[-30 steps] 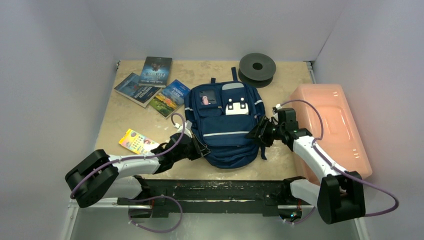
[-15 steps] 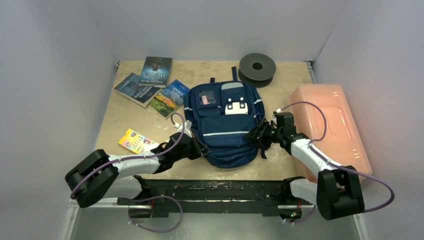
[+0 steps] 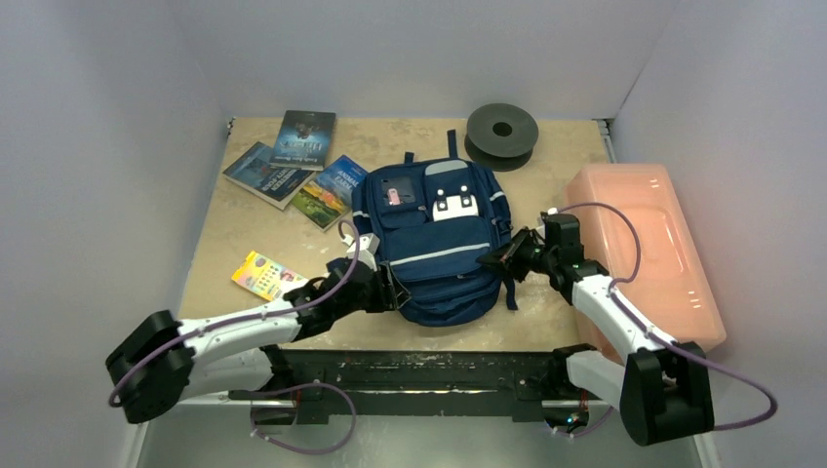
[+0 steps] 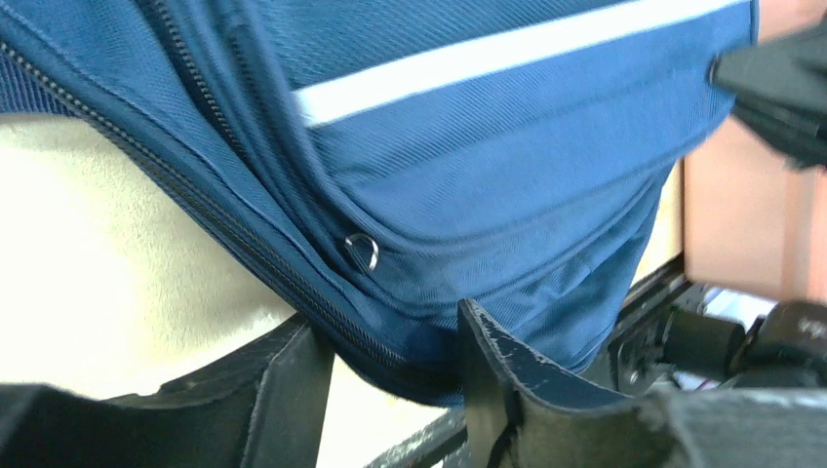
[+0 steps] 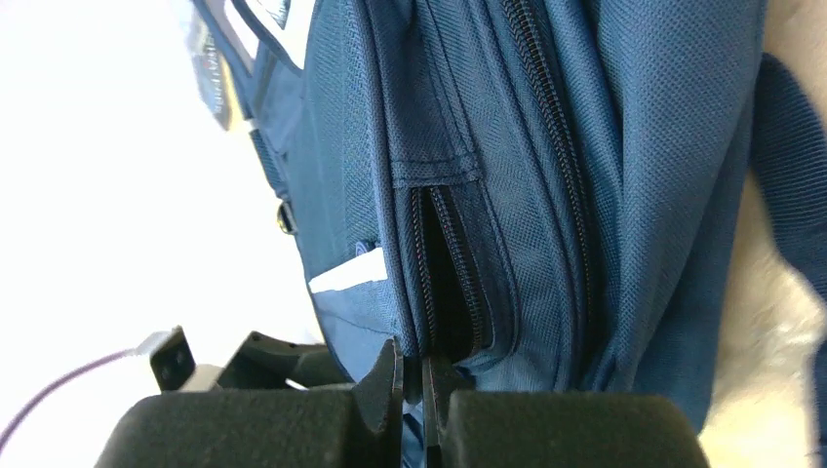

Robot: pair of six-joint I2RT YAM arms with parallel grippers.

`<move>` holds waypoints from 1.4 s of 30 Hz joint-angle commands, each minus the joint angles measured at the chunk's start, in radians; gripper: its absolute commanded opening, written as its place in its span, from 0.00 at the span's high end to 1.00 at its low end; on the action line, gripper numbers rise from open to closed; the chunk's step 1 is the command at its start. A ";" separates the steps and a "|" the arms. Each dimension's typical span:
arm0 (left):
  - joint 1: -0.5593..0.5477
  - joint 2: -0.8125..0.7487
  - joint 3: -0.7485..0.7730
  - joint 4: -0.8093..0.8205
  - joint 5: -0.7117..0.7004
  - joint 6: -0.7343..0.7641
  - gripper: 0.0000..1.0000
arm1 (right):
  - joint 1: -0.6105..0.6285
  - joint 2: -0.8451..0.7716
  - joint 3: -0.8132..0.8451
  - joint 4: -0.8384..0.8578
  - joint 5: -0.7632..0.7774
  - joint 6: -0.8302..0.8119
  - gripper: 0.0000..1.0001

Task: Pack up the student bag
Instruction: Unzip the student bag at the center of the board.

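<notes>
The student bag shifted; my right gripper clamped its zipper seam, left gripper spread open, so unzipping looked next.

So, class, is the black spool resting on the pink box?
No, the black spool lies on the table, apart from the pink box.

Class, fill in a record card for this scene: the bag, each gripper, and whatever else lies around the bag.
student bag: navy, lying flat, front side up
left gripper: jaws apart, the bag's near left corner between them
right gripper: shut on the zip at the bag's right side
books: three, far left of the bag
colourful card: near left, beside the left arm
black spool: behind the bag
pink box: right of the bag
</notes>
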 commanded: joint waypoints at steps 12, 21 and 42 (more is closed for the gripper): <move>-0.295 -0.058 0.487 -0.536 -0.373 0.002 0.51 | 0.003 -0.153 0.114 -0.109 -0.076 0.454 1.00; -0.295 -0.205 0.522 -0.844 -0.494 0.003 0.38 | 0.003 -0.140 0.148 -0.103 -0.013 0.474 1.00; -0.385 0.292 0.657 -0.171 -0.601 -0.363 0.45 | 0.004 -0.134 0.248 -0.136 0.075 0.626 1.00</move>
